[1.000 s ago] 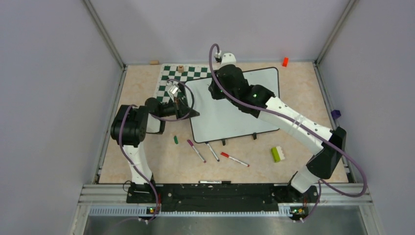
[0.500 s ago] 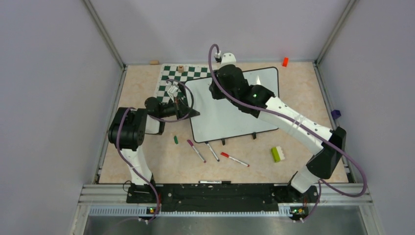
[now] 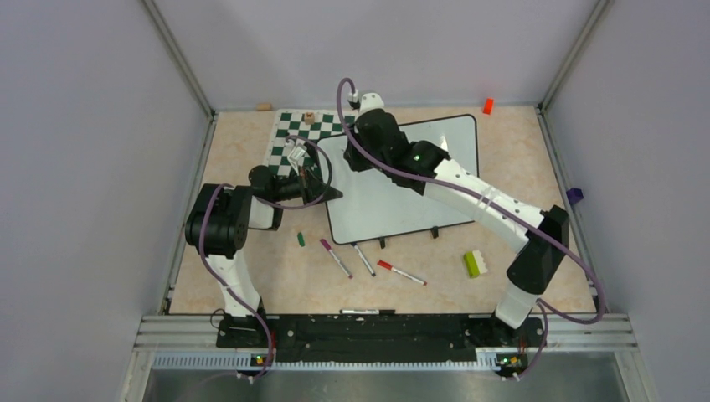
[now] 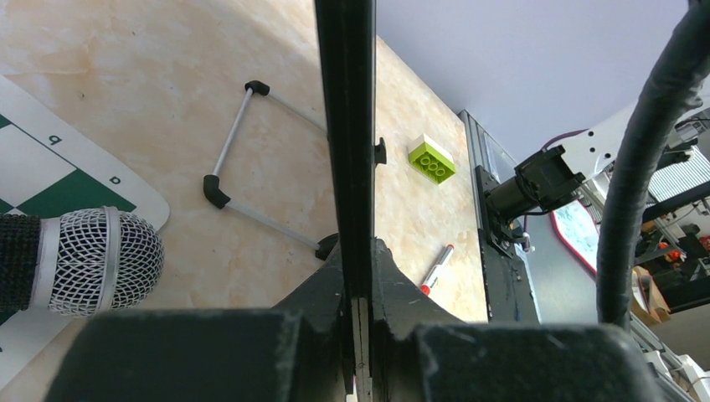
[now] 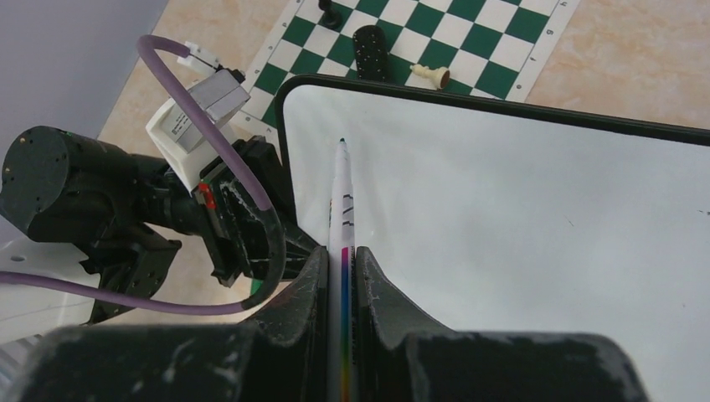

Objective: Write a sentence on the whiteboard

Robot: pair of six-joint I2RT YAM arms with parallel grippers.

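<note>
— Toward the middle of the overhead view, on the counter (image 3: pixel 234 146), what is seen of the whiteboard (image 3: pixel 377 205)?

— It is propped up on a stand and slightly skewed, with its upper left corner over the edge of the chess mat (image 3: pixel 314 124). Its face is blank, and no word of the sentence is written yet.

— How are the fingers set?

— The left fingers (image 4: pixel 383 272) are closed tight on the board's thin black rim at its left edge. In the left wrist view the rim is seen running up between them. The right fingers (image 5: pixel 367 280) are pinched on the barrel of a marker (image 5: pixel 342 201), whose dark tip is pointed at the board's upper left corner. Whether the tip is touching the surface cannot be told from these views; it seems to be at or just above it.

— How is the board expected to handle?

— It is judged stiff, light and glossy, so it would likely be pushed about on the smooth counter by pen strokes unless braced. The rim is the place to be gripped, at an edge away from the writing area, since the face is slippery and easily smeared. Only light pressure should be needed from the marker.

— What else is lying near?

— Loose markers (image 3: pixel 335 258) are scattered just below the board's lower edge, and a green-and-white brick (image 3: pixel 475 264) is seen at lower right.
</note>
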